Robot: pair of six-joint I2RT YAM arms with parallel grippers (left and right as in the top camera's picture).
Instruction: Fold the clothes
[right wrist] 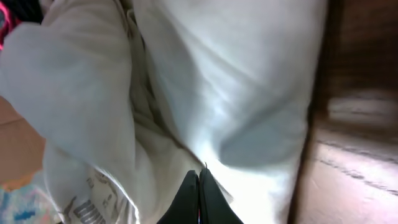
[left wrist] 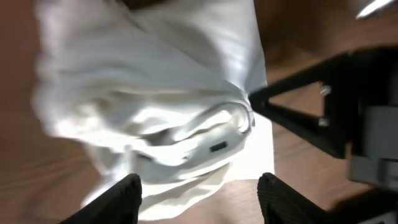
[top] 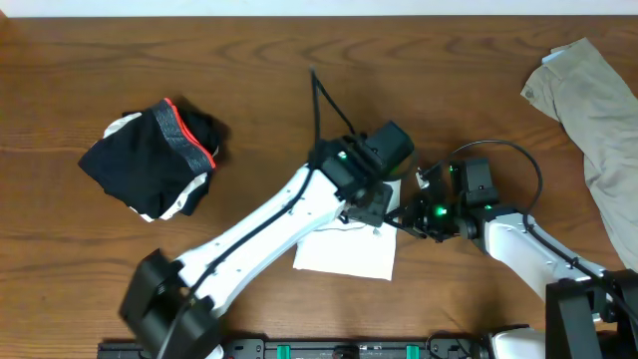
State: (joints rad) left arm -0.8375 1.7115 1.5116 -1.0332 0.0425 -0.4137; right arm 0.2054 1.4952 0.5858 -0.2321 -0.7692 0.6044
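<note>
Jaws of right gripper (right wrist: 199,190) are clenched on soft, creased white T-shirt (right wrist: 236,93); left gripper (left wrist: 198,194) jaws are spread wide over bunched folds on wood-grain desk (top: 259,60).

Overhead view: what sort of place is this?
Probably a robot lab bench: left arm and right arm at a wooden table, with a white T-shirt, black garment and khaki garment on it.
</note>
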